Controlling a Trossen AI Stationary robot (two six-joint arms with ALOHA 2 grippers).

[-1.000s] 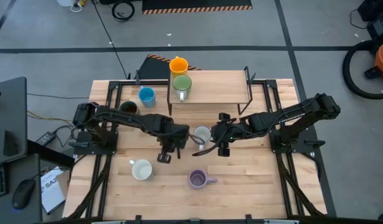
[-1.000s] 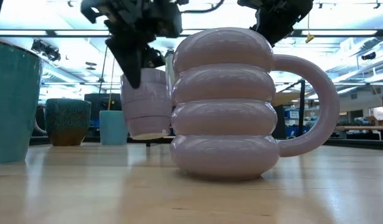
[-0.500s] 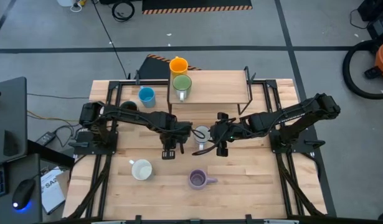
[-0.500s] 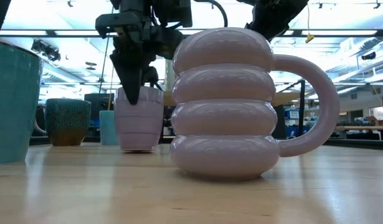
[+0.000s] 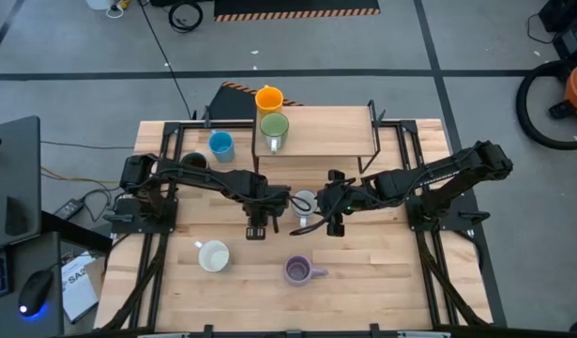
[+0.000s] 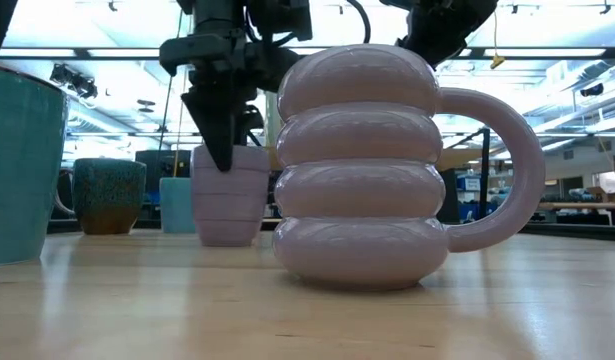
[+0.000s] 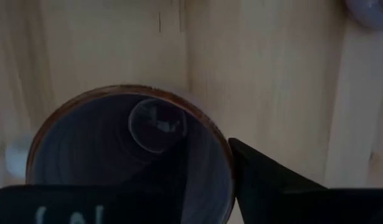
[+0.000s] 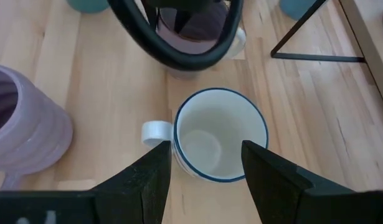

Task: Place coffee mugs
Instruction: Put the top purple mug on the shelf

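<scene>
No writing we can read. Our left gripper [image 5: 257,222] has set the pale purple mug [image 6: 230,195] down, fingers loosening; right gripper [image 5: 332,212] hangs open over the white mug [image 8: 220,142].

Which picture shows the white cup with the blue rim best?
The right wrist view: the white cup sits right between the right pincer fingers, rim, inside and handle all clear. The high view shows it small between both arms. The low view hides it behind the purple mug. The left wrist view misses it.
</scene>
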